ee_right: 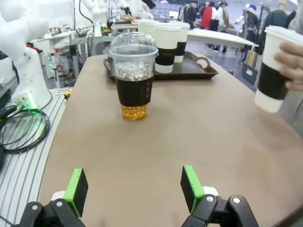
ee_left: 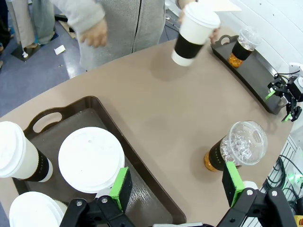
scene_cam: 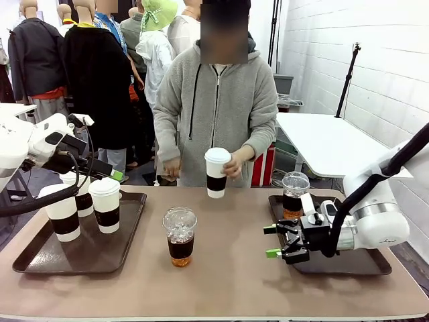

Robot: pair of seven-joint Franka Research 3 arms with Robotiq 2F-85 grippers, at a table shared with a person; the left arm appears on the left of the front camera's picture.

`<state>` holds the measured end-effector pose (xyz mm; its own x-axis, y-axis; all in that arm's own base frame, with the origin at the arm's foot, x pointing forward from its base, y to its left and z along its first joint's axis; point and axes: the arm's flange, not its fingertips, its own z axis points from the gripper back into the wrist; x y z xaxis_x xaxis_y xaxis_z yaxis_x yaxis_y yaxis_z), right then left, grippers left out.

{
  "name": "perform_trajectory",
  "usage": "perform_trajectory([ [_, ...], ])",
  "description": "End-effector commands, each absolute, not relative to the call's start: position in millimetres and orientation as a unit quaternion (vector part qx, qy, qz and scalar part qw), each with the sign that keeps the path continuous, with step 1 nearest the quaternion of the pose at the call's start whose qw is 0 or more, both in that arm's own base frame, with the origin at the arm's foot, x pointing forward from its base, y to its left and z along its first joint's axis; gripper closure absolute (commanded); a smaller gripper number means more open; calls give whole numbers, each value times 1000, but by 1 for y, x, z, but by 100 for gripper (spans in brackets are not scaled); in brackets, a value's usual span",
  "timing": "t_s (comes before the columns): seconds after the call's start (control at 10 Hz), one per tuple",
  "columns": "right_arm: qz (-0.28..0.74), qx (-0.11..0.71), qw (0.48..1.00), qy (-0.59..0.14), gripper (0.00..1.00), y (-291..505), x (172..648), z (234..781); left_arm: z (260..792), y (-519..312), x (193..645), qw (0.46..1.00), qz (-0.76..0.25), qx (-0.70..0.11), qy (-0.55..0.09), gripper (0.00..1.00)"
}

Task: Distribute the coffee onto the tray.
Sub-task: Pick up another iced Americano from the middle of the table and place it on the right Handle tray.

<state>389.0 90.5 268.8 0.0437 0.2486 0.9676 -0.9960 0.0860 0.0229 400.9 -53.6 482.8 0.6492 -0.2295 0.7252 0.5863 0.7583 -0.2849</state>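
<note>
Iced coffee cup is standing mid-table, being faced by right gripper, jaws wide, empty. Approach should be kept level, at sleeve height, below the dome lid. Left gripper is being held open, empty, over left tray.

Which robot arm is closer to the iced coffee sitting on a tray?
Right. The right end effector hangs open by the tray, close to the iced coffee; the left end effector is across the table, above the paper cups.

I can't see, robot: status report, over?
Left gripper, right gripper open, empty. Iced coffee mid-table. Hand holds paper cup above far side.
</note>
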Motion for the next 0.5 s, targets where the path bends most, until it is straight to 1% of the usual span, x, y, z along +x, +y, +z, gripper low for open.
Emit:
perform_trajectory([
  [0.0,526,426,591,-438,0,89,379,271,478,-52,405,864,-241,-264,-354,0],
  [0.4,525,431,586,-443,0,94,380,268,478,-52,405,864,-241,-264,-354,0],
])
